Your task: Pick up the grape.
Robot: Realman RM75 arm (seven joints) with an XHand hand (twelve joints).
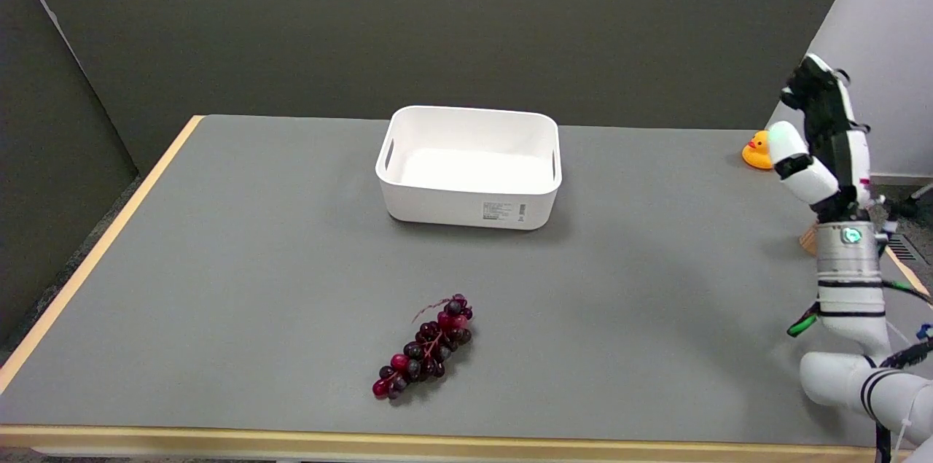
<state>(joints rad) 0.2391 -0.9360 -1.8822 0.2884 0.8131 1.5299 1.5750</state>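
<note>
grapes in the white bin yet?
No, the bunch of grapes lies on the grey table near its front edge, apart from the white bin, whose inside shows nothing.

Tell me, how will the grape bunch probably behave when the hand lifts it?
The grape bunch is many small berries on thin stems, so it will probably sag and swing rather than stay stiff. Its round, glossy berries may slip between fingers. Lying flat and long, it seems unlikely to roll.

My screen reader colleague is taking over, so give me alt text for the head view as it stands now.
A bunch of dark red grapes lies untouched near the front edge of the grey table, while the robot's right hand is raised in the air at the far right, holding nothing. A white bin sits behind the grapes; a yellow rubber duck shows partly behind the hand.
</note>
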